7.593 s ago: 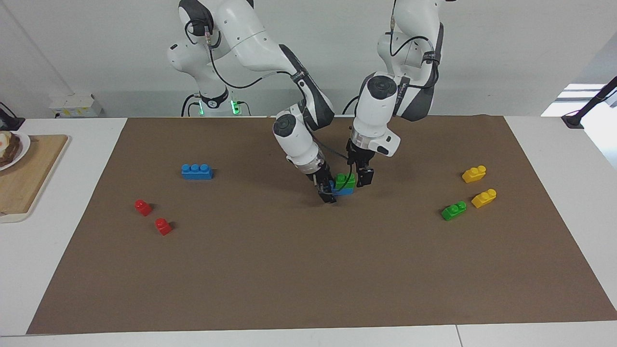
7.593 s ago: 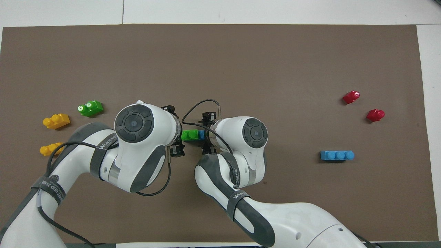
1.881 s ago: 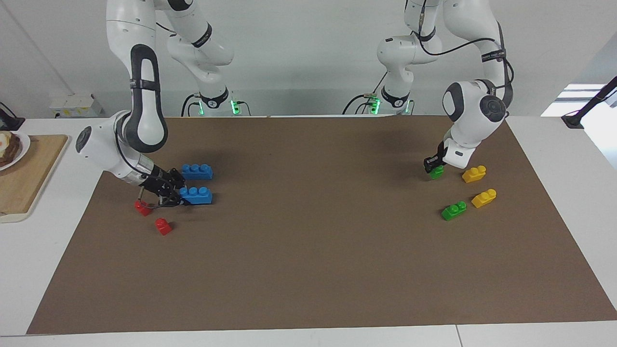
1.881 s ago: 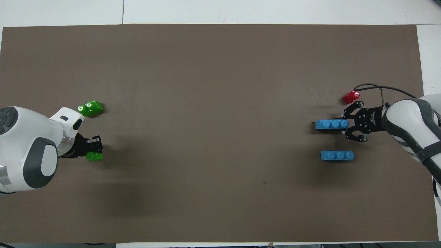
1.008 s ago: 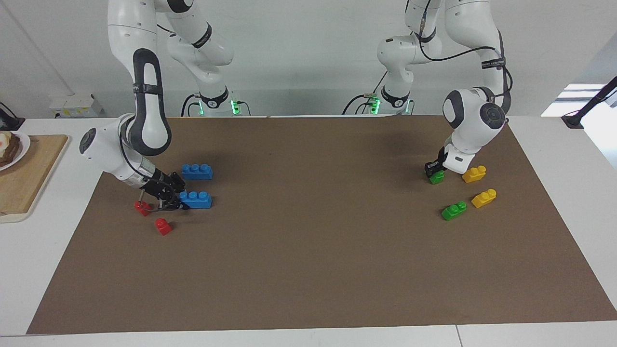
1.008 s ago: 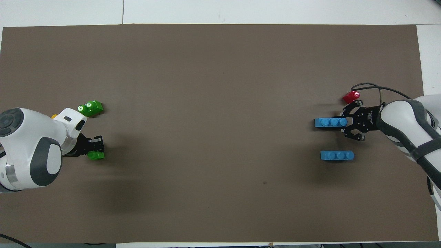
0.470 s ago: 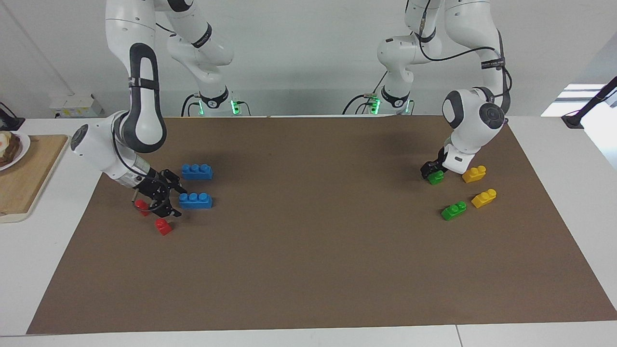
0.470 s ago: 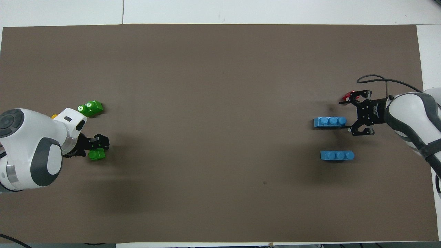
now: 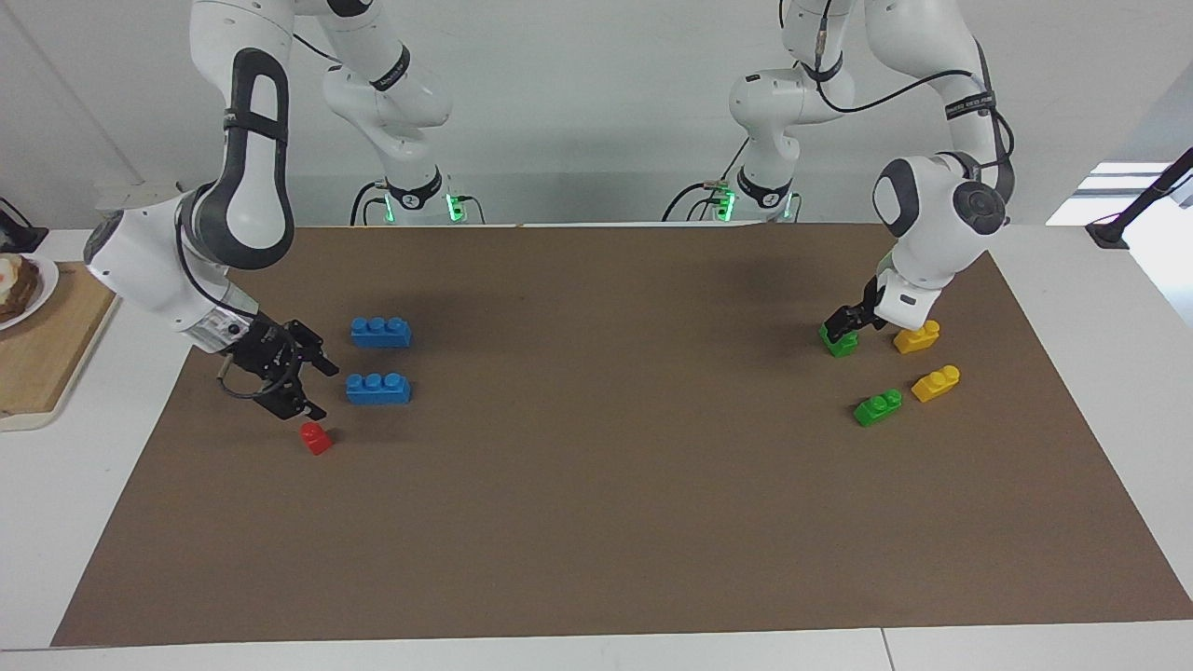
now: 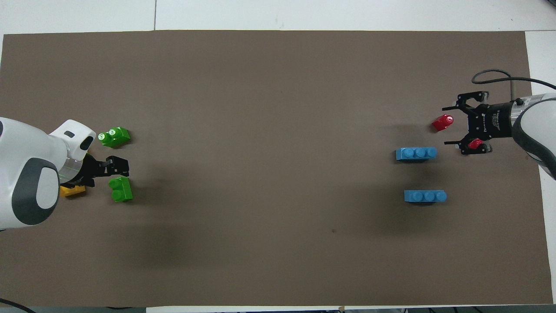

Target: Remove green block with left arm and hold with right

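Note:
The green block (image 9: 841, 341) (image 10: 121, 189) lies free on the brown mat near the left arm's end of the table. My left gripper (image 9: 840, 325) (image 10: 120, 167) hangs open just above it and beside it, holding nothing. My right gripper (image 9: 315, 388) (image 10: 454, 126) is open and empty too, up in the air over the red bricks at the right arm's end. The right arm's hand hides one red brick in the facing view.
A second green brick (image 9: 878, 407) (image 10: 114, 136) and two yellow bricks (image 9: 916, 336) (image 9: 936, 383) lie close to the green block. Two blue three-stud bricks (image 9: 380, 332) (image 9: 377, 389) and red bricks (image 9: 316, 438) (image 10: 442, 122) lie near the right gripper. A wooden board (image 9: 47, 354) sits off the mat.
My left gripper opened, left the green block on the mat and lifted off it. My right gripper opened, left its blue brick on the mat and drew back over the red bricks.

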